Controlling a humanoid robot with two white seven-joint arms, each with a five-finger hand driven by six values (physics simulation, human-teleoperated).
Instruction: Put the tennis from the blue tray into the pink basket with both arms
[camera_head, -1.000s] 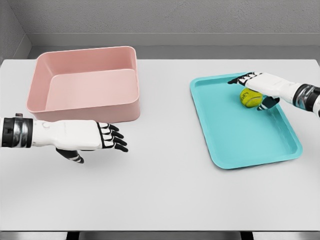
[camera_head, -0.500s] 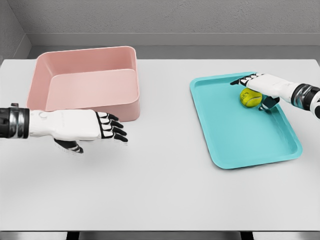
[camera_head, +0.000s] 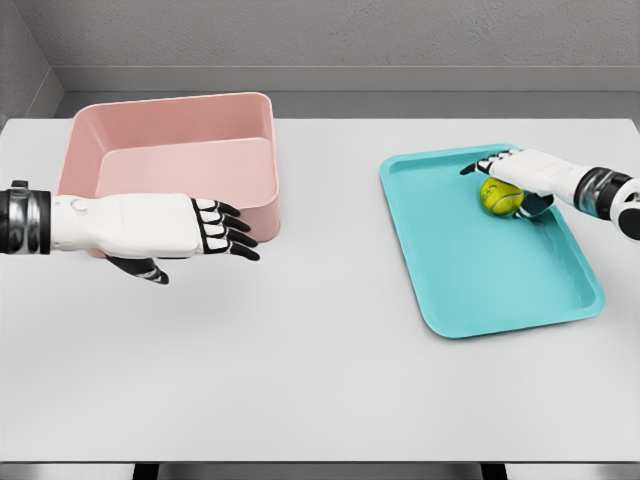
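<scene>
- The tennis ball is lying in the far part of the blue tray, just right of the middle.
- The right hand is cupping over the ball, with its fingers stretching past it and the thumb curling below; whether it is really gripping is hard to tell.
- The left hand is hovering with fingers straight and holding nothing, in front of the pink basket, overlapping its near wall.
- Tray and basket are sitting well apart on the white table.

basket pink | tray teal-blue | ball yellow-green, seam perhaps darker
</scene>
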